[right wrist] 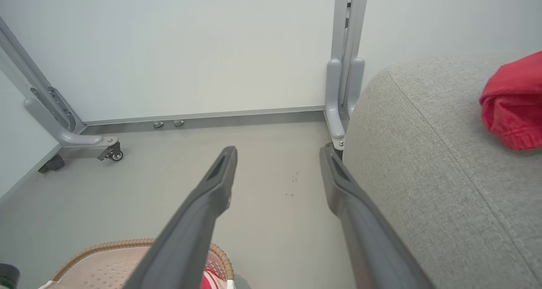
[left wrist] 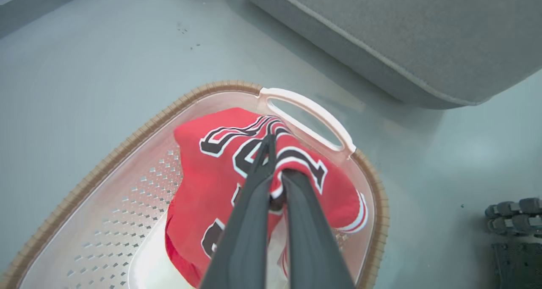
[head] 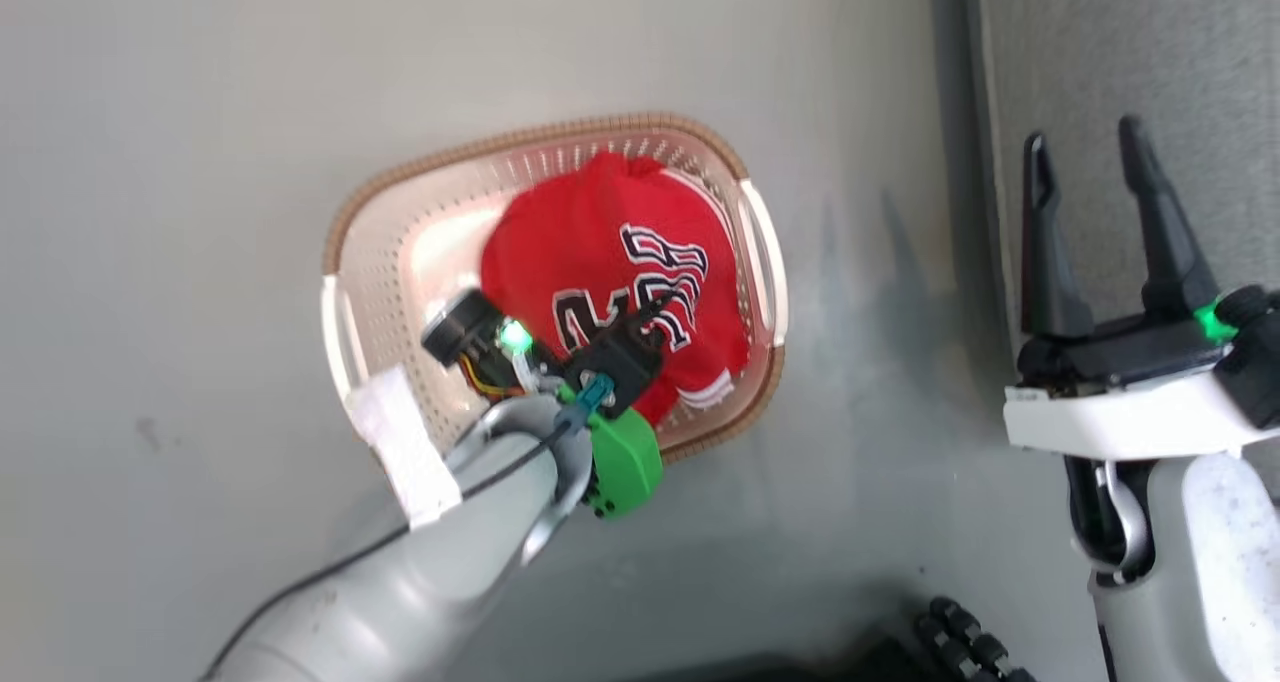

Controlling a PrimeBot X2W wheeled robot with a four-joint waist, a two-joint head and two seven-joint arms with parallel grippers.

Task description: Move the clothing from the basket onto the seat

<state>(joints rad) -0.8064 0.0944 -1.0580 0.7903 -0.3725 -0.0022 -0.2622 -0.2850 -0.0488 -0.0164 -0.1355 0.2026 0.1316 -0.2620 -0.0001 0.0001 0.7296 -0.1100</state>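
Note:
A red jersey [head: 600, 252] with black-and-white lettering lies bunched in the cream basket [head: 520, 142] on the floor. My left gripper [head: 655, 312] reaches into the basket and is shut on a fold of the jersey [left wrist: 203, 183], its fingers [left wrist: 250, 221] pinching the cloth by the lettering. My right gripper [head: 1083, 134] hovers open and holds nothing beside the edge of the grey seat [head: 1200, 62]. A second red garment [right wrist: 512, 106] lies on the seat [right wrist: 423, 162]. The basket rim [right wrist: 110, 244] shows below my right gripper [right wrist: 278, 150].
The seat [left wrist: 402, 34] stands just past the basket's white handle [left wrist: 309, 115]. A grey metal post [right wrist: 345, 90] and a castor leg [right wrist: 112, 153] stand by the white wall. A black wheeled base [head: 965, 637] sits near the floor's lower edge.

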